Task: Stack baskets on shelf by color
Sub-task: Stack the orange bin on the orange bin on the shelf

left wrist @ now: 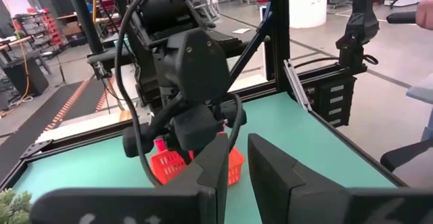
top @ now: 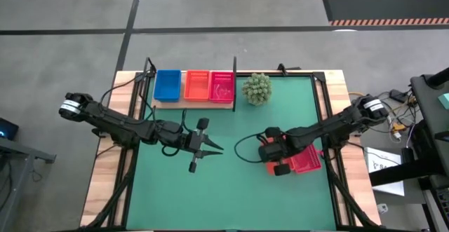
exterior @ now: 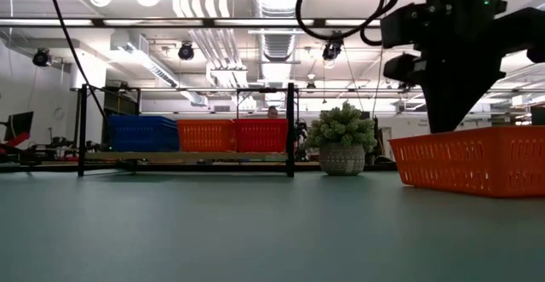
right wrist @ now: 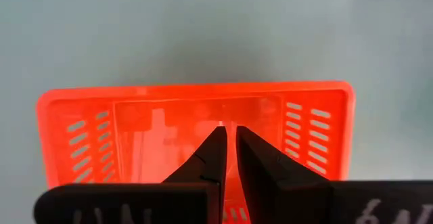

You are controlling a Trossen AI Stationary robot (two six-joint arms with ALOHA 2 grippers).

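Orange basket (exterior: 468,158) sits closest, at 4 o'clock on the table (top: 210,197), cut off at one edge in the low view and largely hidden under the right arm from above. The right claw (right wrist: 229,132) dips into it, fingers pinched nearly together; the basket's wall is caught between them. A redder basket (top: 306,162) touches it on the outer side, half covered too.

Green matting covers the table. At 11 o'clock stands the shelf (top: 193,104), carrying a blue basket (top: 167,85), a second orange basket (top: 197,85) and a red-pink basket (top: 222,86) side by side. A spiky plant (top: 257,89) sits just beside its post, at 12 o'clock. Near the centre hangs the left claw (top: 214,149), clenched and empty.

Behind is a workshop with ceiling pipes and lamps. A person's head (exterior: 272,110) barely shows over the shelf.
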